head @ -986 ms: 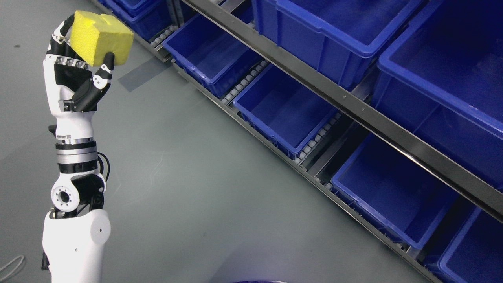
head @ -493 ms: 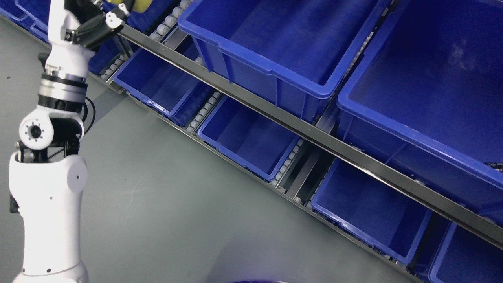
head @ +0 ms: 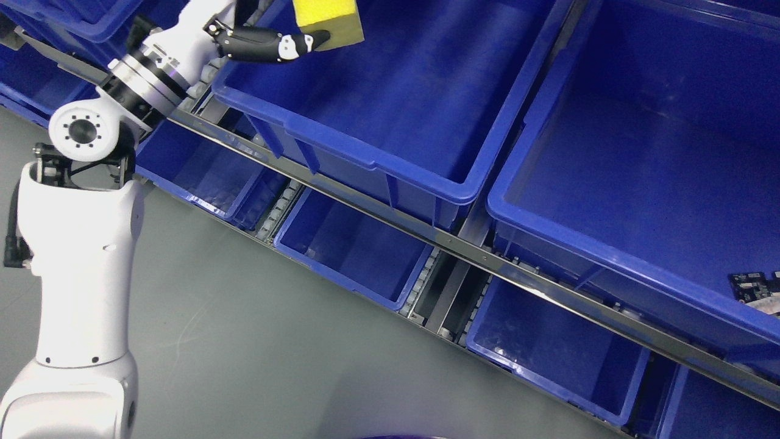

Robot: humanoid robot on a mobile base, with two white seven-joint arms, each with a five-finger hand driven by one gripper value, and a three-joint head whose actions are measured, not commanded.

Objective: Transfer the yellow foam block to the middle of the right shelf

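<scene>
A yellow foam block [head: 328, 19] shows at the top edge, cut off by the frame. My left hand [head: 277, 39] is shut on it, its thumb pressed under the block. The hand holds the block above the inside of a large blue bin [head: 365, 164] on the middle shelf level. The left arm [head: 79, 244] rises from the lower left and bends right at the wrist joint. The rest of the hand's fingers are hidden above the frame. The right arm is out of view.
A second large blue bin [head: 585, 244] stands to the right on the same level, with a small dark object [head: 755, 285] at its right edge. A metal shelf rail [head: 463, 250] runs diagonally. Smaller blue bins [head: 341, 268] sit on the lower level. Grey floor lies at the lower left.
The camera has swung toward the shelf. My left arm has reached right, carrying the yellow block from beside the rack to above the large bin on the middle level.
</scene>
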